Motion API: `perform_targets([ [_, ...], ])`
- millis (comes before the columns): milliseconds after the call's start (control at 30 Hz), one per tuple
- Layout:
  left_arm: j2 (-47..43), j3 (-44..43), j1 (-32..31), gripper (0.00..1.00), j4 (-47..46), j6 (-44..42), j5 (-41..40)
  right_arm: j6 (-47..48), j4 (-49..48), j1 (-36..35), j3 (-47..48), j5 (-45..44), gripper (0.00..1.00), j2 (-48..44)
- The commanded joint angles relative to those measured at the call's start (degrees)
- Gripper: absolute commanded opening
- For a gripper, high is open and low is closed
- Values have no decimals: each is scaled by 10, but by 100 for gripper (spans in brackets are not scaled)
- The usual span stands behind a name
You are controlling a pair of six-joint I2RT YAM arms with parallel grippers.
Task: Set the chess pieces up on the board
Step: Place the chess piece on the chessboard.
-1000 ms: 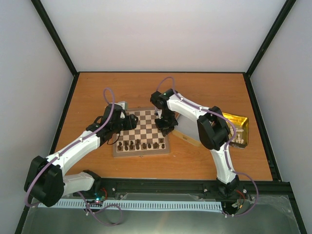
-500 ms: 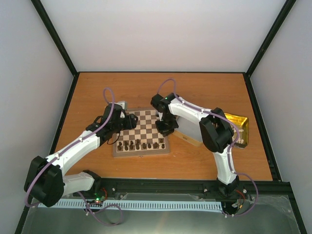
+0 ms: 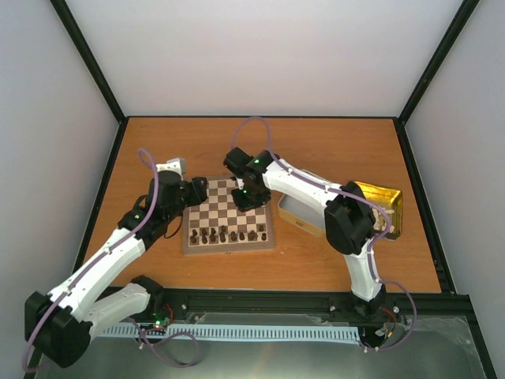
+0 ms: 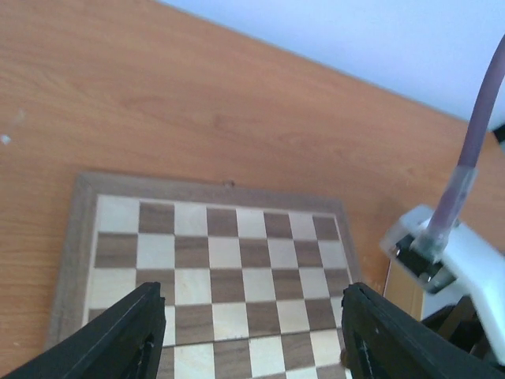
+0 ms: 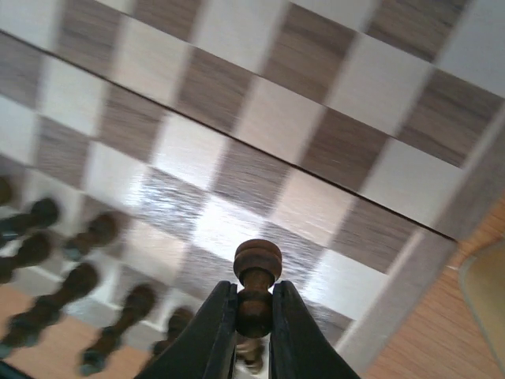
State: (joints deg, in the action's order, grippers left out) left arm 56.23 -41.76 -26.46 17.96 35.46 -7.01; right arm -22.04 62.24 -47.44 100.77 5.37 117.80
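Chess piece (image 5: 257, 272) pinched in right claw (image 5: 254, 298), seemingly hovering over board (image 5: 260, 126)

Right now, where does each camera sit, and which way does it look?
Top view: high behind the robot, looking down at the table; the left arm and right arm both show.
Left wrist: on the left arm, looking across empty squares of the board; the left gripper is open and empty.
Right wrist: on the right arm, looking closely down at the board; the right gripper pinches a dark chess piece.
Shared: all three see the board.
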Motion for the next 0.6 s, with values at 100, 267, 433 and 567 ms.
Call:
perform_targets([
  [100,-69,-15,4,63,15,13,-88,-11,6,-49,87,33,9,41],
  [267,-79,-13,4,63,22,18,-99,-9,27,-71,109,38,9,70],
  [433,-86,-10,4,63,27,27,-115,-13,39,-81,111,35,9,89],
  [567,-98,-5,4,63,32,34,-133,-13,45,-84,112,38,9,97],
])
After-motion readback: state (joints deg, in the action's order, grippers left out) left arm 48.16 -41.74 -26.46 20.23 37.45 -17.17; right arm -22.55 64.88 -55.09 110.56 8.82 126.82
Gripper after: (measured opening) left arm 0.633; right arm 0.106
